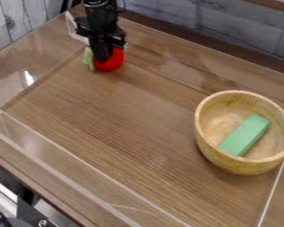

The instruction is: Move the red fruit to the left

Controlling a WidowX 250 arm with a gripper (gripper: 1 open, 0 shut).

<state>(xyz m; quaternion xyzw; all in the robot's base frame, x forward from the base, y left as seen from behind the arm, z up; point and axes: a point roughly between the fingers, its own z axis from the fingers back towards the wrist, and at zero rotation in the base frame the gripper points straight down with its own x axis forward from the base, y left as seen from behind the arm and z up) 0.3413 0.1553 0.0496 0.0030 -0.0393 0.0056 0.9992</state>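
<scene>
The red fruit (107, 61) is small, round and bright red, with a bit of green at its left side. It rests on the wooden table at the far left, near the back edge. My black gripper (102, 51) points straight down onto it from above. Its fingers are closed around the fruit's top and hide the upper part. The fruit's lower half shows below the fingertips, at table level.
A wooden bowl (205, 133) stands at the right with a green rectangular block (244, 135) lying inside it. Clear plastic walls (26, 80) run along the table's edges. A grey plank wall stands behind the table.
</scene>
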